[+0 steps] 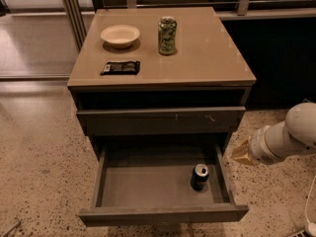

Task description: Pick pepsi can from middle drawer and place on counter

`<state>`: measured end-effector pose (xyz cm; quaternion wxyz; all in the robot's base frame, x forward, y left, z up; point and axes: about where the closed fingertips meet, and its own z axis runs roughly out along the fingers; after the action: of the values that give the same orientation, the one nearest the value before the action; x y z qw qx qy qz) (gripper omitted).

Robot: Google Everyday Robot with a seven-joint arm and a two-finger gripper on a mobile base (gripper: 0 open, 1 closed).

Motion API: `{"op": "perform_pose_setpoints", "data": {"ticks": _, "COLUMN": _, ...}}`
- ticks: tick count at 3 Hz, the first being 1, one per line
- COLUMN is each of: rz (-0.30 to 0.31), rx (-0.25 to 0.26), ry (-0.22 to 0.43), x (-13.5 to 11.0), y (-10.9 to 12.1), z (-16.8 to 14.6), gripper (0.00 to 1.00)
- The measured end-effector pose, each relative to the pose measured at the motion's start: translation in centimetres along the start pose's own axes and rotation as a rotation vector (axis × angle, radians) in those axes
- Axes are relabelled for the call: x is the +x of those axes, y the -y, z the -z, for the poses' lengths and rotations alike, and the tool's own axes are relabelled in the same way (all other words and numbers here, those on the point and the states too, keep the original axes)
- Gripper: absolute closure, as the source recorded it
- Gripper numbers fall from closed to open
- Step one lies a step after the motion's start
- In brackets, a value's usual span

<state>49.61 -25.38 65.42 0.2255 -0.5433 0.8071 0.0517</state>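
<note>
The pepsi can, dark with a silver top, stands upright in the right part of the open middle drawer. The drawer is pulled out low at the front of the cabinet. The tan counter is the cabinet's top. My gripper sits at the end of the white arm, to the right of the drawer and outside its right wall. It is level with the can, apart from it, and holds nothing that I can see.
On the counter stand a green patterned can, a pale bowl and a black packet. A closed drawer front with pale scratches lies above the open drawer. Speckled floor surrounds the cabinet, and a railing runs behind it.
</note>
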Motion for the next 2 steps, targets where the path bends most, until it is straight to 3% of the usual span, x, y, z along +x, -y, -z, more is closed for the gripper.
{"op": "perform_pose_setpoints", "data": {"ticks": 1, "rz": -0.044, "rx": -0.022, "ry": 0.054, "x": 4.9, "y": 0.1, "z": -4.7, "gripper": 1.0}}
{"op": "perform_pose_setpoints", "data": {"ticks": 2, "rz": -0.048, "rx": -0.055, "ry": 0.056, "x": 5.4, "y": -0.8, "z": -6.4, "gripper": 1.0}}
